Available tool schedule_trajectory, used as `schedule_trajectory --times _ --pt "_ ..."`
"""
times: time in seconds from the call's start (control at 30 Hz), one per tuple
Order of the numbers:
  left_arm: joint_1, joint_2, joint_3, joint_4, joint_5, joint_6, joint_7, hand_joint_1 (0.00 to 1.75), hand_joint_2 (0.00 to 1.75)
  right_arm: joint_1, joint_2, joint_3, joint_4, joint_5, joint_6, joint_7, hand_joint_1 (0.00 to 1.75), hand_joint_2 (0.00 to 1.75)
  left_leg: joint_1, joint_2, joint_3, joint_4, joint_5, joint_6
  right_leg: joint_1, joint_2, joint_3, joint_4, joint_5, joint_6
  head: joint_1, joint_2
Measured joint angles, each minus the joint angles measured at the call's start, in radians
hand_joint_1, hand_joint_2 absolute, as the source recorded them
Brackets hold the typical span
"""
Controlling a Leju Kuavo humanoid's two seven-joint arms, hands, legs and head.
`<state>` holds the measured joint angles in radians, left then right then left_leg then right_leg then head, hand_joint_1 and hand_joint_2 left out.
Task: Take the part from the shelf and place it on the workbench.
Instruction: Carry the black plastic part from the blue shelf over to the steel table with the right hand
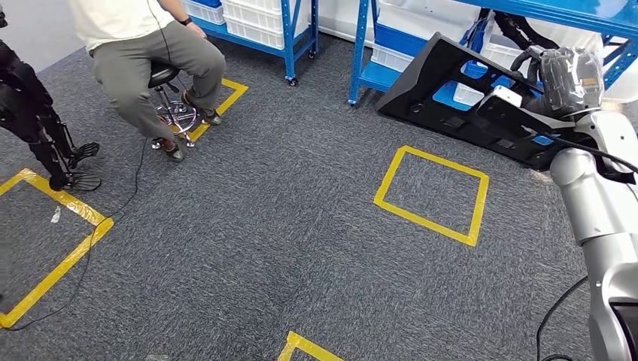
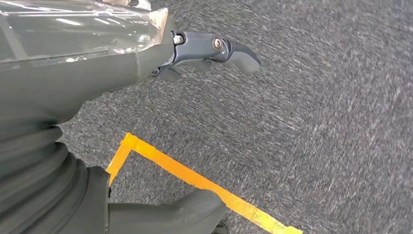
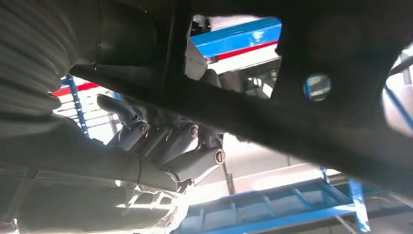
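The right hand (image 1: 560,79) holds the big flat black plastic part (image 1: 466,98) up beside the blue metal shelf (image 1: 391,45), the left hand (image 2: 204,53) hangs loose with nothing in it, and the counter trip is left.

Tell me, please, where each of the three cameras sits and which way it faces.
Head view: high on the body, looking down at carpet, right hand gripping the black part.
Left wrist view: behind the hanging left hand, facing carpet and yellow tape.
Right wrist view: behind the right hand, under the part.
Shared: right hand and part.
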<state>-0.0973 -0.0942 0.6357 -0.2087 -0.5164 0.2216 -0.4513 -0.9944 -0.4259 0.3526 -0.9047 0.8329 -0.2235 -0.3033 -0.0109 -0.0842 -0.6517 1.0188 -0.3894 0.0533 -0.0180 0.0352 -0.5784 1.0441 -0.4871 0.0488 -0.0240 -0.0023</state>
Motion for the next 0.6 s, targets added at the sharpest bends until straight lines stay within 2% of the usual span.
schedule_trajectory --times 0.03,0.07,0.1,0.13,0.17,0.2,0.27,0.3,0.33,0.37,0.4,0.47,0.5,0.53,0.6 --pt "0.0 0.0 0.0 0.0 -0.001 -0.001 0.001 0.0 1.75 0.0 0.0 0.0 -0.001 0.0 -0.001 0.0 1.73 1.75 -0.001 -0.007 -0.005 0.001 0.002 -0.004 0.002 0.005 0.009 -0.02 0.006 -0.005 0.0 0.0" --pt "0.001 0.0 0.0 0.0 -0.002 -0.001 0.002 0.0 1.75 0.0 0.0 0.0 -0.001 0.0 -0.002 0.0 1.73 1.75 -0.002 -0.014 -0.009 0.002 0.005 -0.009 0.005 -0.001 0.009 -0.024 0.009 -0.011 -0.001 0.0" --pt "0.002 0.001 0.0 0.0 -0.003 -0.002 0.002 0.0 1.75 0.0 0.002 0.001 -0.002 0.001 -0.003 0.0 1.73 1.75 -0.001 -0.02 -0.013 0.001 0.008 -0.013 -0.001 -0.009 0.008 -0.025 0.013 -0.017 -0.001 0.0" --pt "0.004 0.001 0.0 0.0 -0.003 -0.002 0.003 0.0 1.75 0.001 0.004 0.001 -0.002 0.001 -0.004 0.0 1.73 1.75 0.0 -0.016 -0.019 0.007 0.004 -0.018 -0.004 -0.016 0.008 -0.026 0.017 -0.023 -0.001 0.0" --pt "0.005 0.001 -0.001 0.0 -0.004 -0.002 0.003 0.0 1.75 0.001 0.006 0.001 -0.004 0.002 -0.006 0.0 1.73 1.75 0.0 -0.002 -0.029 0.027 -0.01 -0.024 -0.009 -0.025 0.008 -0.028 0.02 -0.029 -0.004 0.0" --pt "0.005 0.002 -0.001 0.0 -0.005 -0.002 0.003 0.0 1.75 0.001 0.008 0.001 -0.005 0.002 -0.008 -0.001 1.73 1.75 0.002 0.018 -0.048 0.067 -0.035 -0.031 -0.013 -0.033 0.009 -0.03 0.023 -0.035 -0.008 0.0" --pt "0.005 0.0 -0.002 0.0 -0.006 -0.004 0.004 0.0 1.75 0.002 0.008 0.001 -0.007 0.003 -0.011 -0.001 1.73 1.75 0.009 0.06 -0.105 0.193 -0.102 -0.045 -0.011 -0.05 0.008 -0.03 0.024 -0.042 -0.014 0.0" --pt "0.004 0.0 -0.002 0.001 -0.006 -0.005 0.008 0.0 1.75 0.002 0.008 0.001 -0.007 0.003 -0.011 -0.001 1.73 1.75 0.015 0.069 -0.133 0.252 -0.124 -0.051 -0.01 -0.059 0.008 -0.03 0.023 -0.042 -0.014 0.0" --pt "0.005 -0.001 -0.003 0.001 -0.006 -0.008 0.018 0.0 1.75 0.003 0.009 0.001 -0.007 0.003 -0.011 -0.001 1.73 1.75 0.019 0.074 -0.148 0.284 -0.13 -0.055 -0.011 -0.068 0.008 -0.03 0.023 -0.042 -0.014 0.0" --pt "0.005 -0.001 -0.003 0.001 -0.007 -0.015 0.043 0.0 1.75 0.003 0.01 0.001 -0.007 0.004 -0.011 -0.002 1.73 1.75 0.023 0.078 -0.145 0.28 -0.119 -0.059 -0.012 -0.077 0.008 -0.03 0.023 -0.042 -0.014 0.0" --pt "0.005 0.0 -0.003 0.001 -0.01 -0.026 0.083 0.0 1.75 0.003 0.013 0.001 -0.007 0.005 -0.011 -0.003 1.73 1.75 0.027 0.084 -0.123 0.239 -0.093 -0.061 -0.013 -0.086 0.008 -0.03 0.022 -0.041 -0.014 0.0" --pt "0.006 0.001 -0.005 0.001 -0.022 -0.058 0.191 0.0 1.75 -0.002 0.023 0.001 -0.007 0.01 -0.011 -0.005 1.73 1.75 0.029 0.116 -0.051 0.104 -0.04 -0.062 -0.011 -0.099 0.009 -0.028 0.019 -0.035 -0.015 0.0" --pt "0.006 0.002 -0.007 0.001 -0.033 -0.076 0.245 0.0 1.75 -0.007 0.028 0.001 -0.006 0.014 -0.012 -0.006 1.73 1.75 0.026 0.129 -0.024 0.052 -0.024 -0.058 -0.008 -0.105 0.008 -0.028 0.016 -0.03 -0.014 0.0" --pt "0.007 0.002 -0.011 0.002 -0.045 -0.093 0.294 0.0 1.75 -0.012 0.033 0.002 -0.006 0.017 -0.012 -0.006 1.73 1.75 0.022 0.138 -0.01 0.022 -0.018 -0.054 -0.003 -0.111 0.008 -0.028 0.015 -0.024 -0.012 0.0" --pt "0.01 0.002 -0.021 0.004 -0.068 -0.115 0.369 0.0 1.75 -0.02 0.043 0.003 -0.005 0.021 -0.012 -0.006 1.73 1.75 0.014 0.124 -0.01 0.011 -0.017 -0.04 0.004 -0.126 0.009 -0.032 0.014 -0.012 -0.008 0.0"
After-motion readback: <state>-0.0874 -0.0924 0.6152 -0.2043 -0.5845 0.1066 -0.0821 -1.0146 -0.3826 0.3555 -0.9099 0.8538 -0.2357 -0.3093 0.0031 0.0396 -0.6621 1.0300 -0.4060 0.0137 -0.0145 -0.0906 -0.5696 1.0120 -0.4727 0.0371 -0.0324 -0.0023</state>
